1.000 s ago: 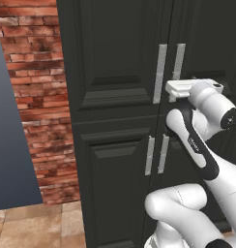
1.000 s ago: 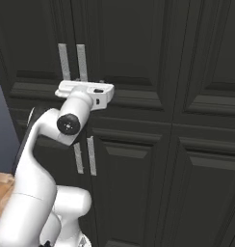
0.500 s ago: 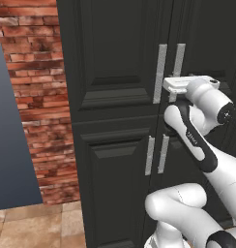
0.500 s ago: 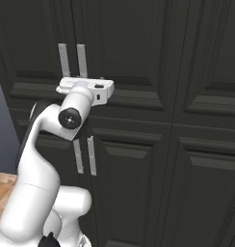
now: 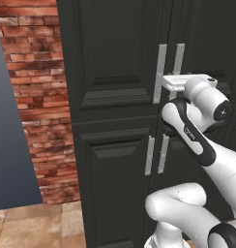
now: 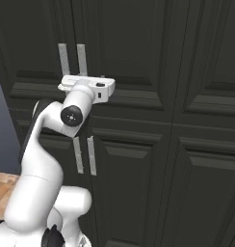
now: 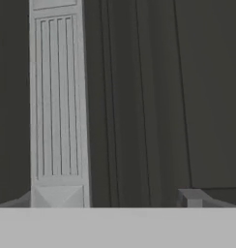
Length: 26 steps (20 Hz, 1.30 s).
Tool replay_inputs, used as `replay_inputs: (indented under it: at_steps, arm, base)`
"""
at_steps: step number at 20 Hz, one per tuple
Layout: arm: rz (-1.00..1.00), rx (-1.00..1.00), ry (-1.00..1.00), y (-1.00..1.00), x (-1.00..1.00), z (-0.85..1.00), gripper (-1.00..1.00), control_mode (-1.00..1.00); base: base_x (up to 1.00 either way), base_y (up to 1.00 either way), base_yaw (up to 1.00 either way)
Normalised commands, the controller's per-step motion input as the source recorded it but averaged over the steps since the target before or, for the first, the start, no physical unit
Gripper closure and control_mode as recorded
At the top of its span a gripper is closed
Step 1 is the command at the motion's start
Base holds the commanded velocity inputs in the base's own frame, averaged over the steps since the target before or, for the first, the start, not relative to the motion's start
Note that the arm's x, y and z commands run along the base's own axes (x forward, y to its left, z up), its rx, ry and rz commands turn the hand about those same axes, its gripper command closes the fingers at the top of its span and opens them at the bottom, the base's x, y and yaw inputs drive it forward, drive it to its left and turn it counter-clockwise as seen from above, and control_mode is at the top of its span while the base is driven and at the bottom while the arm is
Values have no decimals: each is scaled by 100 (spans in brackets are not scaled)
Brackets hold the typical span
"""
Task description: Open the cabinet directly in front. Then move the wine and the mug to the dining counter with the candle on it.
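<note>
The tall black cabinet point(image 5: 115, 72) stands shut right in front of me. Its two upper doors meet at a pair of long silver bar handles point(image 5: 161, 72). My gripper point(image 7: 103, 198) is open and pressed up close to the door at handle height. One silver handle point(image 7: 57, 97) stands between its fingertips point(image 7: 190, 197), nearer the left one, and the jaws are not closed on it. In the left base view the white hand point(image 5: 185, 82) covers the lower part of the right handle. The wine, the mug, the dining counter and the candle are out of view.
A red brick wall point(image 5: 33, 97) borders the cabinet on the left. Below are two lower doors with shorter silver handles point(image 5: 156, 155). More black panelled doors point(image 6: 206, 106) continue to the right. Tan floor tiles point(image 5: 42, 223) show at lower left.
The hand has risen slightly along the handles and moved closer to the door. The cabinet doors have not moved.
</note>
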Motion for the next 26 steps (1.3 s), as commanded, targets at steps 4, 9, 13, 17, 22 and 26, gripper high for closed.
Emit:
replay_inputs:
  at_steps: [4, 9, 13, 17, 22, 26]
  arm:
    - [0, 0, -1, 0, 28, 0, -100, -100]
    - [0, 0, 0, 0, 30, 0, -100, -100]
    - [0, 0, 0, 1, 39, 0, -100, -100]
    - [0, 0, 0, 5, 50, 0, -100, -100]
    - [0, 0, 0, 5, 57, 0, -100, -100]
    - [0, 0, 3, 0, 70, 0, 100, -100]
  base:
    - [0, 0, 0]
    - [0, 0, 0]
    - [0, 0, 0]
    - [0, 0, 0]
    - [0, 0, 0]
    - [0, 0, 0]
